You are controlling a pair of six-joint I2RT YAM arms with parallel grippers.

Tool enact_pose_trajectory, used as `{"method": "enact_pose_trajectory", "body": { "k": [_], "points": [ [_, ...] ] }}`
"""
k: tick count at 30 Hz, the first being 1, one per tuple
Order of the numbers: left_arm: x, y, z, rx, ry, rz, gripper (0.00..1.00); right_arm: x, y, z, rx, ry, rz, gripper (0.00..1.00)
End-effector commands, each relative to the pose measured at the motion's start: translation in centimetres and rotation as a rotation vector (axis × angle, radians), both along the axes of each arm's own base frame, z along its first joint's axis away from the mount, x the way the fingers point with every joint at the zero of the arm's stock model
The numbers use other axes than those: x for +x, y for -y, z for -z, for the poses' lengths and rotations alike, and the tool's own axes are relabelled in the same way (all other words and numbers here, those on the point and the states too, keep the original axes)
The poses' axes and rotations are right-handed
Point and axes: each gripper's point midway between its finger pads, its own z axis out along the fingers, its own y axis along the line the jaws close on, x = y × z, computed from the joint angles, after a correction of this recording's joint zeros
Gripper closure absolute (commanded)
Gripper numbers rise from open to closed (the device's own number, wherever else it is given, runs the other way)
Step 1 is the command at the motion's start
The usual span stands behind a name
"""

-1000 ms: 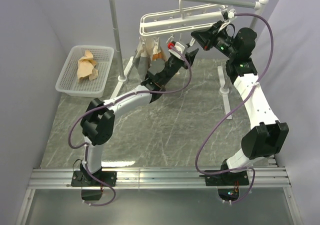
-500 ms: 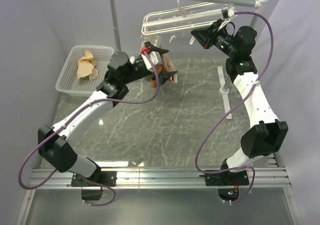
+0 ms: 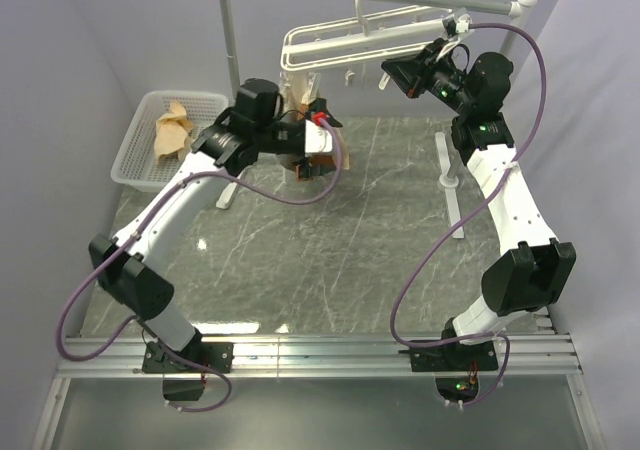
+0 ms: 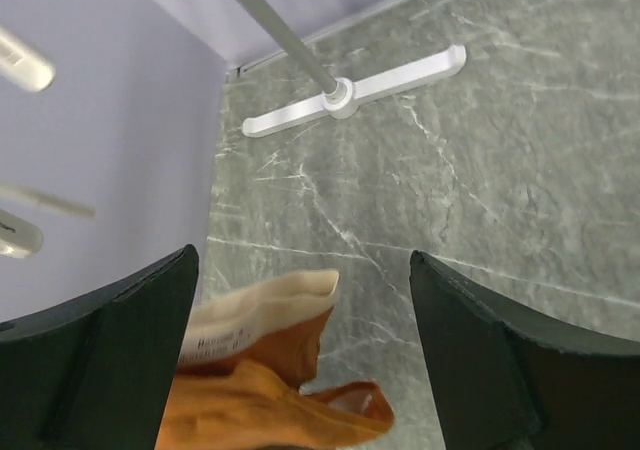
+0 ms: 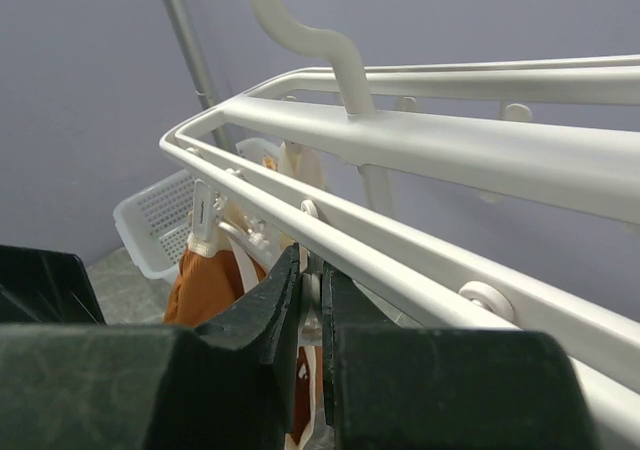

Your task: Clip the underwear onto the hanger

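A white basket (image 3: pixel 133 140) sits at the left of the worktop (image 4: pixel 500 150). The left tool (image 4: pixel 303 270) is wide open, with the orange underwear (image 4: pixel 265 405) showing between its spread jaws. The underwear hangs from a clip near the left end of the hanger (image 5: pixel 470 160). The right tool (image 5: pixel 311 270) is narrow, pinching a thin white part under the hanger's bar.
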Motion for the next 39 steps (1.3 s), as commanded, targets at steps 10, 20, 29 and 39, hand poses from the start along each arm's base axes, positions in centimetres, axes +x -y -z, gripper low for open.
{"method": "enact_pose_trajectory", "body": {
  "k": [10, 20, 29, 39],
  "points": [
    [2.7, 3.7, 6.7, 0.419, 0.16, 0.039, 0.01, -2.1, -1.0, -1.7, -0.005, 0.045, -0.017, 1.0],
    [6.3, 3.8, 7.2, 0.498, 0.236, -0.072, 0.01, -2.6, -1.4, -1.5, -0.02, 0.037, -0.017, 1.0],
    [7.8, 2.4, 10.9, 0.605, 0.247, -0.097, 0.01, -3.1, -1.4, -1.5, -0.026, 0.04, -0.022, 1.0],
    [10.7, 0.1, 13.9, 0.78, 0.242, -0.13, 0.02, -3.6, -1.5, -1.5, -0.036, 0.045, -0.027, 1.0]
  ]
}}
